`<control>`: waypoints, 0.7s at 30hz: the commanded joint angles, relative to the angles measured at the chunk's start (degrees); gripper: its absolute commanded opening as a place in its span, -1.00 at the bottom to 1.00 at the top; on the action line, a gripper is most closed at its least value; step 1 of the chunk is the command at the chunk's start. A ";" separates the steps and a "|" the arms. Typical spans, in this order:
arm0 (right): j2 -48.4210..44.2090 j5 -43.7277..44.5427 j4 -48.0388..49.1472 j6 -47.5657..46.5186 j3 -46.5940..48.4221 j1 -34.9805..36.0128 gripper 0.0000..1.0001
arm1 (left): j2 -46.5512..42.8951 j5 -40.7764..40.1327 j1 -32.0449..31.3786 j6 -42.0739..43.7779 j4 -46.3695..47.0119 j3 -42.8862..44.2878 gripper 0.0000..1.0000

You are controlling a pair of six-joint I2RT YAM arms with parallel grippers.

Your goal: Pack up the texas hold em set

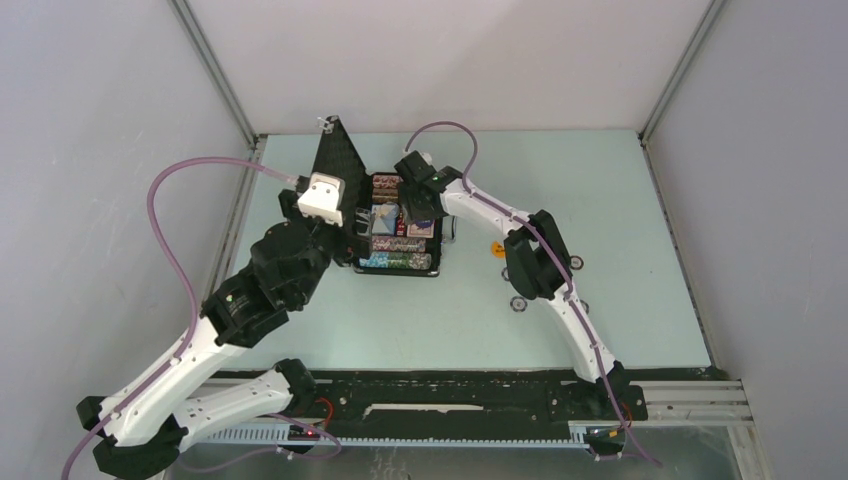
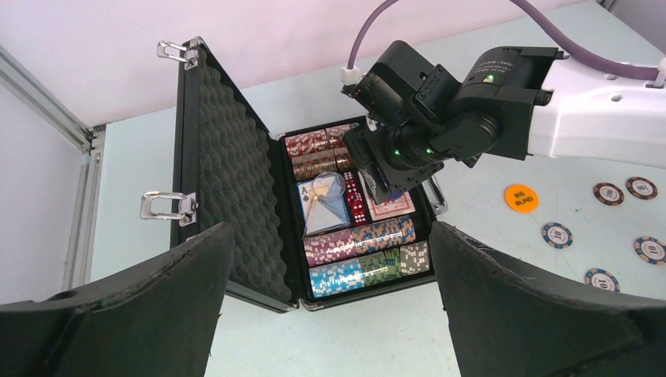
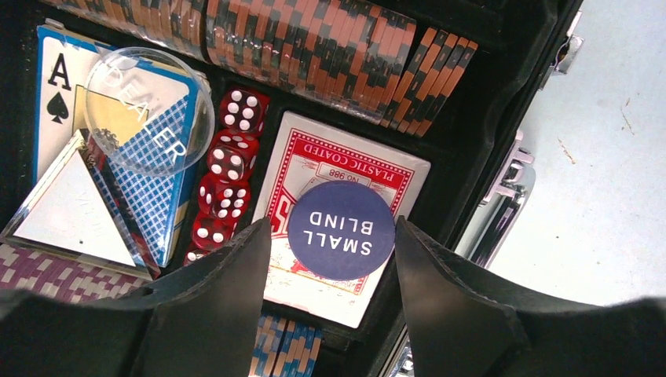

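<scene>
The black case (image 1: 398, 228) lies open on the worktop (image 1: 450, 320), left of the middle and nearer the far edge than the near one. Its foam-lined lid (image 2: 228, 196) stands up on the side toward the left edge.

Rows of striped chips (image 2: 357, 239) fill the far and near strips of the tray. Between them lie a blue-backed deck (image 3: 55, 78) showing an ace of spades, with a clear dealer disc (image 3: 149, 110) on top of it, a column of red dice (image 3: 228, 173), and a red-backed deck (image 3: 345, 177).

The right claw (image 3: 333, 236) hangs low over the red-backed deck with its fingers (image 3: 455, 306) spread. The blue button (image 3: 341, 230) marked SMALL BLIND lies flat on that deck between them; I cannot tell whether either finger touches it.

The left claw (image 2: 331, 232) is spread wide above the near-left side of the case.

Out on the worktop toward the right edge lies the orange button (image 2: 521, 197) marked BIG BLIND, and beyond it are several loose chips (image 2: 556, 234), well apart from the case.
</scene>
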 commanded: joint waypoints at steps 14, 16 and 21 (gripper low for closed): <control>0.65 4.02 3.15 -1.24 0.42 -0.30 0.12 | -0.98 1.06 0.32 -0.47 1.55 -1.41 1.00; 0.89 3.98 3.88 -1.48 0.38 -0.48 0.10 | -0.98 1.25 0.34 -0.48 1.61 -1.36 1.00; 1.48 3.94 5.58 -2.02 0.42 -0.65 0.12 | -0.68 1.58 0.30 -0.58 1.50 -1.35 1.00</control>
